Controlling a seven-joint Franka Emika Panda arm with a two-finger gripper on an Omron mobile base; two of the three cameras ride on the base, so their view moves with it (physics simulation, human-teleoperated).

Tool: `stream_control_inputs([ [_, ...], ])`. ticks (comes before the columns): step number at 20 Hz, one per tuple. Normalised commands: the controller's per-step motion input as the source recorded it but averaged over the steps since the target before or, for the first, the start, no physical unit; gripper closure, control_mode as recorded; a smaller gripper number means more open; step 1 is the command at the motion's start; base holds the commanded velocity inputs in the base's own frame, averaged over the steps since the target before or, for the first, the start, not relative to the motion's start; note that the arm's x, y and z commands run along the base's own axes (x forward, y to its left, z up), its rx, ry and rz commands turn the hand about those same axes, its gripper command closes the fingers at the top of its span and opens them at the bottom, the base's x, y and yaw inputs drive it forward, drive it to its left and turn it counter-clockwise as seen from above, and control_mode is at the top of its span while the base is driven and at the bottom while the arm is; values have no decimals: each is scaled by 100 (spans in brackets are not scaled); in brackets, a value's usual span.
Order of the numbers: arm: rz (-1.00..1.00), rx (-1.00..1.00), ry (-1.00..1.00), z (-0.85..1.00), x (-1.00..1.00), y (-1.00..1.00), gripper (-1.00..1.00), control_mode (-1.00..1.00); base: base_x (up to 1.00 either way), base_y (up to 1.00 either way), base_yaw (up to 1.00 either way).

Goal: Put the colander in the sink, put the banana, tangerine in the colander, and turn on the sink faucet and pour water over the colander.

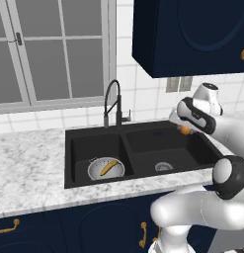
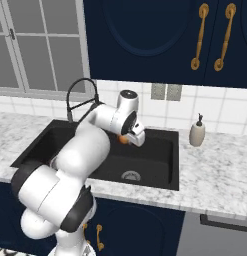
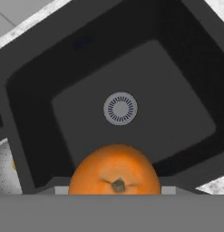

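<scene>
**Tangerine carried over the right basin, colander and banana in the left**

Left base view: a white-and-grey marbled worktop runs under a grey-framed window and a white tiled wall. A dark navy wall cupboard hangs above, and navy base cupboards with brass handles stand below. Set into the worktop is the matte black, rectangular double-basin sink. The tall black sink faucet, arched with a coiled hose, stands behind the divider. The gripper hangs over the right basin's back right corner, and a sliver of the orange tangerine shows at it. Well off to the jaws' left, the round silver colander sits on the left basin's floor with the curved yellow banana lying inside it.

Right base view: the white arm bends over the sink; the tangerine peeks from under the gripper. A beige soap dispenser stands on the worktop to the jaws' right. The faucet rises behind the arm.

Hand view: the smooth, round tangerine, stem end up, sits right at the jaws, grasped between them. Beneath lies the right basin with its round silver slotted drain. The colander's perforated edge shows at the left border.
</scene>
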Motion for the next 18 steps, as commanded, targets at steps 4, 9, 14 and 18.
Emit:
stream_control_inputs([
  [4,16,0,-2,0,0,100,100,-100,0,0,0],
  [9,17,0,-2,0,0,100,100,-100,0,0,0],
  [14,17,-3,-7,0,0,100,100,-100,0,0,0],
  [18,25,-16,-10,-1,-7,100,100,-100,0,0,0],
])
